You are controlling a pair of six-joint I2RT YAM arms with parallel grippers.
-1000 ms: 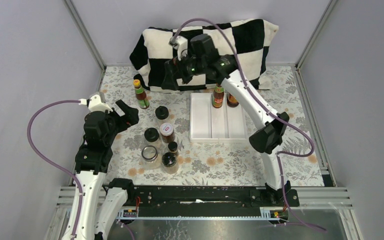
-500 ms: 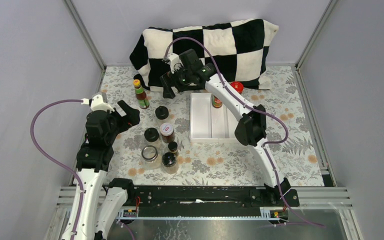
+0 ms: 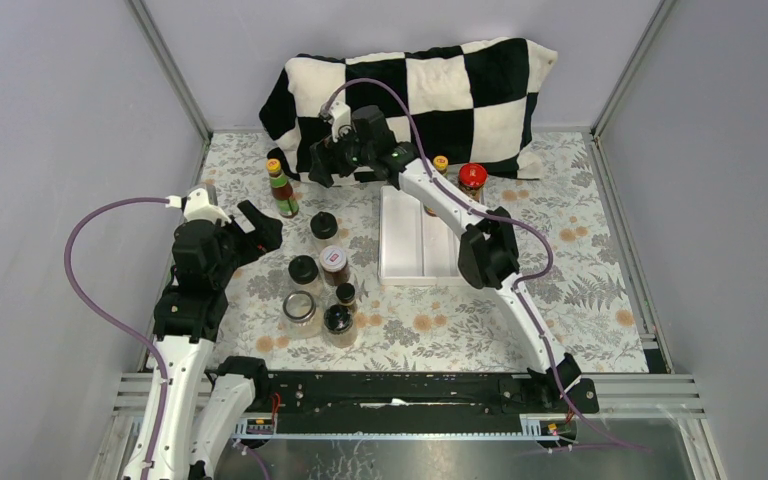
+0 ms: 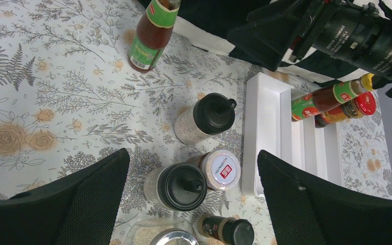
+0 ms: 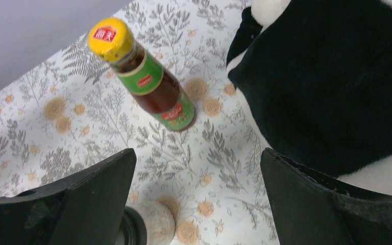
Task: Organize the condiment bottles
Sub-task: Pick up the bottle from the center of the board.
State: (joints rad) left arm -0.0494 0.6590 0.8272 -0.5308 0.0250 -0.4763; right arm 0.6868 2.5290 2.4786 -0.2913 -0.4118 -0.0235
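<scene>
Jaws of our right gripper [image 5: 198, 162] stand wide apart and hold nothing. It hangs over the floral cloth at the back left of the table. A slim yellow-capped sauce bottle [image 5: 150, 84] stands upright just ahead of the opening, not yet between the fingers. The checkered cushion [image 5: 332, 76] lies close on the bottle's other side. Our left gripper [image 4: 192, 158] is likewise spread and empty, poised above the loose cluster of jars near the left arm.

Moving outward, we count two bottles that look put away. The second yellow-capped bottle [image 3: 440, 166] and the red-lidded jar [image 3: 472, 177] stand side by side at the far end of the white tray [image 3: 400, 250]. Our right arm crosses the tray in the top view, so we cannot tell exactly which lanes they occupy.

Seven bottles are left on the cloth, all to the left of the tray:
- the sauce bottle in front of our right gripper, at the back
- the tall black-capped spice jar [image 4: 212, 115]
- the white-lidded jar [image 4: 222, 169]
- the second black-capped jar [image 4: 181, 186], touching or nearly touching the white-lidded one
- the small dark bottle [image 4: 229, 230]
- the squat clear glass jar [image 3: 299, 308]
- the nearest black-capped jar [image 3: 338, 320]

We judge the job to be early, with two of nine placed. The step in hand is most likely closing on the lone sauce bottle so that it can join its twin in the tray.
</scene>
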